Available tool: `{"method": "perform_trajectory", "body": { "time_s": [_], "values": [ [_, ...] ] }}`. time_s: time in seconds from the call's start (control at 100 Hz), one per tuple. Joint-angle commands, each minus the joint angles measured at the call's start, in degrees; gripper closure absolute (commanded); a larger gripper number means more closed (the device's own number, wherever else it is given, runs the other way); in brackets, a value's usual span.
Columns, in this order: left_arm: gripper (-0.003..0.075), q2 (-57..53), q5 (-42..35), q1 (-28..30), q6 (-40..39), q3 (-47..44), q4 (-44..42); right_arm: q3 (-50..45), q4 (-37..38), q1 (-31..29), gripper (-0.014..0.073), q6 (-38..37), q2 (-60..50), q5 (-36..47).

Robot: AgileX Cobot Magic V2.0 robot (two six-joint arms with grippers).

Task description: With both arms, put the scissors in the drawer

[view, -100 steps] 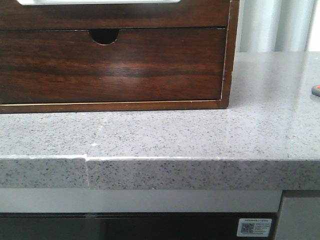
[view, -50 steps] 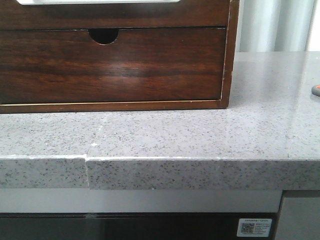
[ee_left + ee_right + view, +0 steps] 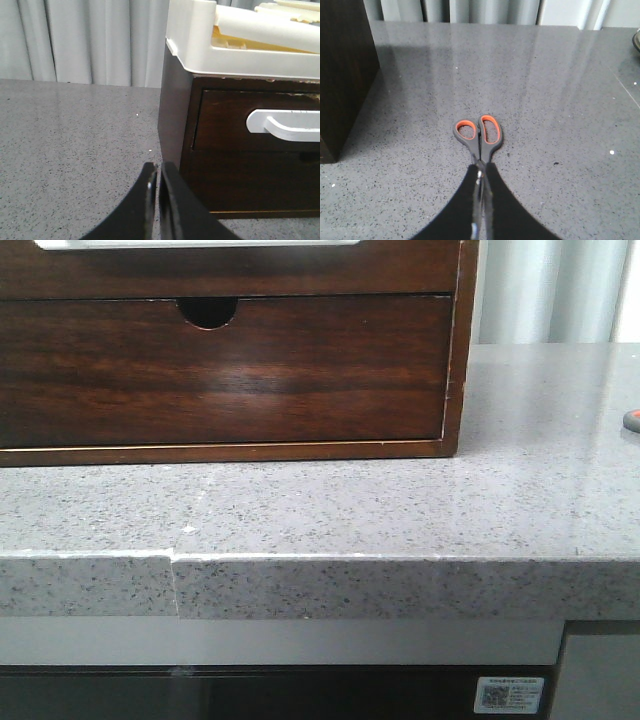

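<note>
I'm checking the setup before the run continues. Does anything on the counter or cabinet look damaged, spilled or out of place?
Nothing is spilled. One oddity: the stone counter's front edge has a visible seam or crack with a small pale chip above it. The scissors lie flat on the counter, and both drawers look shut.

Soft daylight; glare on countertop [image 3: 530,65], wood.

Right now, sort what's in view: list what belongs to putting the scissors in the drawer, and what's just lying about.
For the job:
- scissors, lying flat on the counter
- upper drawer, the one with the white handle

Just there:
- lower drawer with the half-round notch
- white tray on top of the cabinet
- sticker below the counter
</note>
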State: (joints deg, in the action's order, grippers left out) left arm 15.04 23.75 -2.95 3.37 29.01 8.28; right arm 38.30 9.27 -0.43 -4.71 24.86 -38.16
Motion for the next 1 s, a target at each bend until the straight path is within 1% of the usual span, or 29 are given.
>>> {"method": "perform_trajectory", "body": {
  "time_s": [0.0, 0.69, 0.75, 0.77, 0.81, 0.82, 0.84, 0.86, 0.87, 0.88, 0.89, 0.9, 0.91, 0.92, 0.93, 0.94, 0.98, 0.99],
  "values": [
    [0.0741, 1.3, -3.6, -0.3, 0.4, 2.2, 0.3, 2.2, 0.4, -0.3, 0.0662, 1.0, 2.1, 3.9],
    [0.0740, 1.3, -3.6, -0.3, 0.0, 2.2, 0.3, 2.2, 0.4, -0.3, 0.0662, 0.9, 2.6, 4.1],
    [0.0727, 1.3, -3.9, -0.3, 0.0, 2.2, 0.3, 2.2, 0.4, -0.3, 0.0628, 0.9, 2.6, 4.2],
    [0.0711, 1.3, -3.9, -0.3, 0.0, 2.2, 0.3, 2.2, 0.4, -0.3, 0.0611, 0.9, 2.6, 4.2],
    [0.0651, 1.3, -3.9, -0.3, 0.0, 2.2, 0.3, 2.2, 0.4, -0.3, 0.0543, 0.9, 2.6, 4.2],
    [0.0638, 1.3, -3.9, -0.3, 0.0, 2.2, 0.3, 2.2, 0.4, -0.3, 0.0513, 0.9, 2.6, 4.2],
    [0.0592, 1.3, -3.9, -0.3, 0.0, 2.2, 0.1, 2.2, 0.4, -0.3, 0.0482, 0.9, 2.6, 4.2],
    [0.0540, 1.3, -3.9, -0.3, 0.0, 2.2, -0.2, 2.2, 0.4, -0.3, 0.0433, 0.9, 2.6, 4.4],
    [0.0502, 1.3, -3.9, -0.3, 0.0, 2.2, -0.4, 2.2, 0.4, -0.3, 0.0417, 0.9, 2.6, 4.3],
    [0.0482, 1.3, -3.9, -0.3, 0.0, 2.2, -0.5, 2.2, 0.4, -0.3, 0.0384, 0.9, 2.6, 4.5],
    [0.0462, 1.3, -3.9, -0.3, 0.0, 2.2, -0.6, 2.2, 0.4, -0.3, 0.0368, 0.9, 2.6, 4.6],
    [0.0423, 1.3, -3.9, -0.3, 0.0, 2.2, -0.7, 2.2, 0.4, -0.3, 0.0335, 0.9, 2.6, 4.8],
    [0.0403, 1.3, -3.9, -0.3, 0.0, 2.2, -0.7, 2.2, 0.4, -0.3, 0.0319, 0.9, 2.6, 4.9],
    [0.0365, 1.3, -3.9, -0.3, 0.0, 2.2, -0.7, 2.2, 0.4, -0.3, 0.0304, 0.9, 2.6, 5.0],
    [0.0346, 1.3, -3.9, -0.3, 0.0, 2.2, -0.7, 2.2, 0.4, -0.3, 0.0274, 0.9, 2.6, 5.3],
    [0.0312, 1.3, -3.9, -0.3, 0.0, 2.2, -0.7, 2.2, 0.4, -0.3, 0.0260, 0.9, 2.6, 5.5],
    [0.0241, 1.3, -3.9, -0.3, 0.0, 2.2, -0.7, 2.2, 0.4, -0.3, 0.0178, 0.9, 2.6, 6.3],
    [0.0220, 1.3, -3.9, -0.3, 0.0, 2.2, -0.7, 2.2, 0.4, -0.3, 0.0169, 0.9, 2.6, 6.6]
  ]
}}
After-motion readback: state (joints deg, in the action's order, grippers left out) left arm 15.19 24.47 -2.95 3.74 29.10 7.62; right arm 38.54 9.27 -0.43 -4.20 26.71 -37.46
